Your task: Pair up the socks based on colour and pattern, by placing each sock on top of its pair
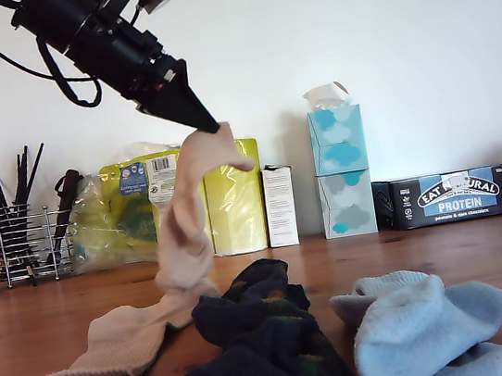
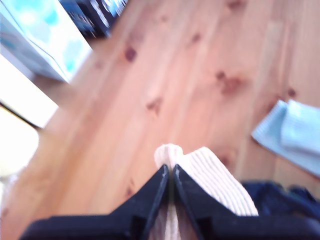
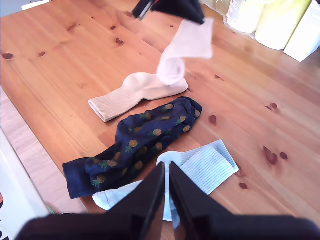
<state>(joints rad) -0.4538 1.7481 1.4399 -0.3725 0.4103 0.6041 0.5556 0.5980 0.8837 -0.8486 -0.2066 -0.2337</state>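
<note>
My first gripper (image 1: 210,126) (image 2: 171,170) hangs high at the exterior view's upper left, shut on the ribbed cuff of a beige sock (image 1: 189,215) (image 2: 210,180) (image 3: 182,50). That sock dangles down onto a second beige sock (image 1: 114,343) (image 3: 135,92) lying flat. Beside them lie dark navy spotted socks (image 1: 262,336) (image 3: 140,140) in a bunched heap. Light blue socks (image 1: 419,319) (image 3: 205,167) (image 2: 295,135) lie at the exterior view's lower right. My second gripper (image 3: 167,167) hovers above the light blue socks, jaws together, and does not show in the exterior view.
Along the back wall stand a wire rack of black utensils (image 1: 20,239), yellow bags (image 1: 142,213), a white carton (image 1: 280,204), stacked tissue boxes (image 1: 342,170) and a dark protein bar box (image 1: 449,196). The table's edge (image 3: 30,150) runs close to the navy socks.
</note>
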